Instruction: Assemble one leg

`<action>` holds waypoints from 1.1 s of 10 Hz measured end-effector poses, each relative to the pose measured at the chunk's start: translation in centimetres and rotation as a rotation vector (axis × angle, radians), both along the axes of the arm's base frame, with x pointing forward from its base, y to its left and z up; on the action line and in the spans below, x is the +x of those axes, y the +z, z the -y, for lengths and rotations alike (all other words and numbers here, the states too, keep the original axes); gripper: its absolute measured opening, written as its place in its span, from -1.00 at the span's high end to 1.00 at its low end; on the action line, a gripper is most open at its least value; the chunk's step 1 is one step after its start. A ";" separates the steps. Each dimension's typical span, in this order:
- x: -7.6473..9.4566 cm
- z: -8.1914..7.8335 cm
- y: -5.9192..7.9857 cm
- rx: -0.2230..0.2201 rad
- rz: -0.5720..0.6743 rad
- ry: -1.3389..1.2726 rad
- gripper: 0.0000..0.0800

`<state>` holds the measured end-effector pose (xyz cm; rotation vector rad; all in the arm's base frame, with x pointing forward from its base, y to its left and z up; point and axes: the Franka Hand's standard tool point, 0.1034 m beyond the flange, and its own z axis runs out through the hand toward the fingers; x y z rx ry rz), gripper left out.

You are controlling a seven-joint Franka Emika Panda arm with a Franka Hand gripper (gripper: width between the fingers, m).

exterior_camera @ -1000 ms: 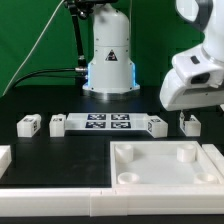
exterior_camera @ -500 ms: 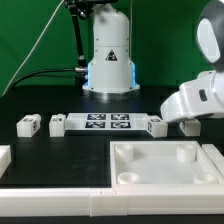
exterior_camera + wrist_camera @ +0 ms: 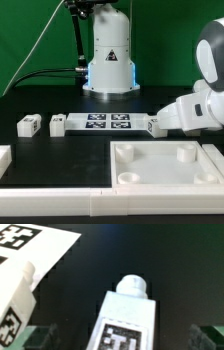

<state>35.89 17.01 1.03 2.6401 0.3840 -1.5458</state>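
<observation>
Starting at the exterior view's left, a white part (image 3: 3,157) near the front is cut off by the frame, so its shape cannot be told. Farther back lie block 1 (image 3: 28,124) and block 2 (image 3: 57,124), close together but apart, each with a marker face. Next comes the marker board (image 3: 107,123), with the robot base (image 3: 108,55) far behind it. Just beside the board's right end sits block 3 (image 3: 155,125), its right side covered by the gripper (image 3: 170,118). The panel (image 3: 165,165) lies near the front, with 4 round sockets showing.

At the exterior view's right the tilted arm hides its own fingers and the table under them.

Only the wrist view shows that spot. There the leg (image 3: 128,308) lies on the black table (image 3: 150,258), with a rounded peg at 1 end and a marker at the other, which the frame cuts off. Beside it, apart, is a larger white piece (image 3: 25,274) with 2 markers, also cut off; which part it is cannot be told. The fingers are dim and blurred, but the jaws are spread.
</observation>
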 end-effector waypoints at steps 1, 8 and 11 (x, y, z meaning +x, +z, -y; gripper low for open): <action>-0.1 0.0 -0.2 0.010 0.000 0.005 -0.35; -0.1 0.0 -0.2 0.014 -0.001 0.006 0.28; 0.9 0.5 4.4 0.004 -0.035 0.013 0.28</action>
